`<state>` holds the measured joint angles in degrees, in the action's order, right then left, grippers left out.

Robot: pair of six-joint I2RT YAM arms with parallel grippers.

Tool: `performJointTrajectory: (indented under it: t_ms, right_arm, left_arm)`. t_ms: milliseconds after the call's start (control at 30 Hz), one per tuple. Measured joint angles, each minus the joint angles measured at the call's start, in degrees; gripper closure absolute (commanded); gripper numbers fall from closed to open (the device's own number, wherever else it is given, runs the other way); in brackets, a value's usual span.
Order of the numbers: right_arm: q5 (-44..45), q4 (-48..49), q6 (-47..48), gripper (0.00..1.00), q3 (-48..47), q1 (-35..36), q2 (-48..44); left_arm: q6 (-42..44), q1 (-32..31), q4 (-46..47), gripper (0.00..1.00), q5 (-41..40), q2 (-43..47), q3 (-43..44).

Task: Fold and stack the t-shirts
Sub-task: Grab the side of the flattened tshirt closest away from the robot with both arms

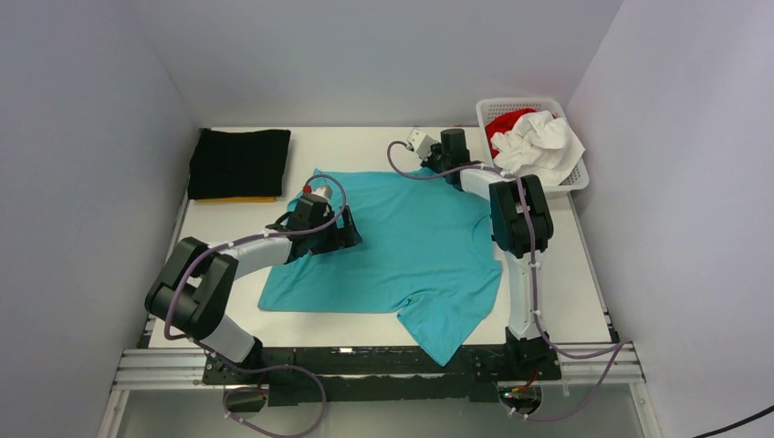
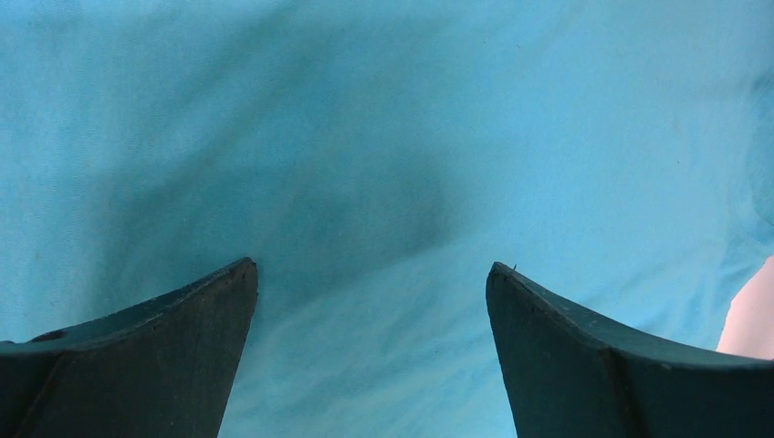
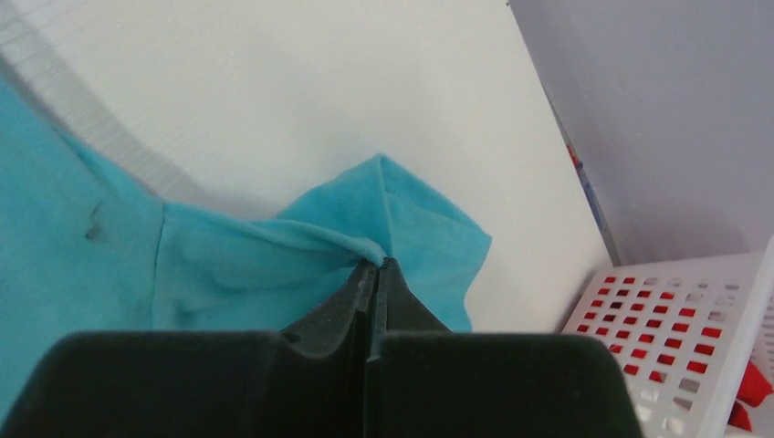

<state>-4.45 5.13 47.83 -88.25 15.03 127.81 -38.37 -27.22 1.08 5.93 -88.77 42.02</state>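
A turquoise t-shirt [image 1: 411,242] lies spread flat in the middle of a white table [image 1: 570,292], its neck opening toward the right. One sleeve hangs over the near edge between the two arm bases. The cloth is mostly smooth, with soft wrinkles.

The right gripper [image 3: 376,265] is at the shirt's far right edge. Its jaws are pressed together on a small bunched fold of turquoise cloth, which looks like the far sleeve. The pinched fabric rises into a little peak at the fingertips, with bare table just beyond it.

The left gripper [image 2: 371,269] hangs over the left part of the same shirt, pointing down at the fabric. Its two dark fingers [image 2: 201,319] stand wide apart with nothing between them. The wrist view does not make clear whether the tips touch the cloth.

At the far left corner of the table a black t-shirt [image 1: 239,161] sits neatly folded on top of an orange-yellow t-shirt [image 1: 237,198], of which only a thin strip shows along the near side.

At the far right corner stands a white plastic lattice basket [image 1: 520,103]. A crumpled white t-shirt [image 1: 543,146] is heaped in it and spills over the rim, with a red t-shirt [image 1: 507,123] beneath it.
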Motion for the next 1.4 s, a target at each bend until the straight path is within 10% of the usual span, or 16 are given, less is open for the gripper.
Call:
performJointTrajectory:
  t_ms: [367,500,667,1133,1400]
  right_arm:
    - [0.02,4.04,9.46,0.85,-6.62,0.00,8.04]
    - [-1.55,5.95,12.57,0.28,-6.99,-0.07,8.50]
    - [-1.79,11.91,14.86,0.01,-7.26,-0.09,8.66]
    - [14.64,1.73,-35.91,0.00,-3.58,-0.94,-8.68]
    - [2.58,-2.69,-58.14,0.00,20.50,1.25,-28.20]
  left_arm:
    - [-0.24,-0.04,0.37,0.01,-1.11,1.27,-1.42]
    - [-0.33,-0.04,0.74,0.01,-1.31,2.21,-2.45]
    - [-0.31,-0.04,0.68,0.01,-1.31,2.36,-2.47]
    - [1.33,-0.02,-3.78,0.01,-2.86,3.96,0.74]
    - [4.79,2.32,-4.63,0.01,-4.46,2.05,12.66]
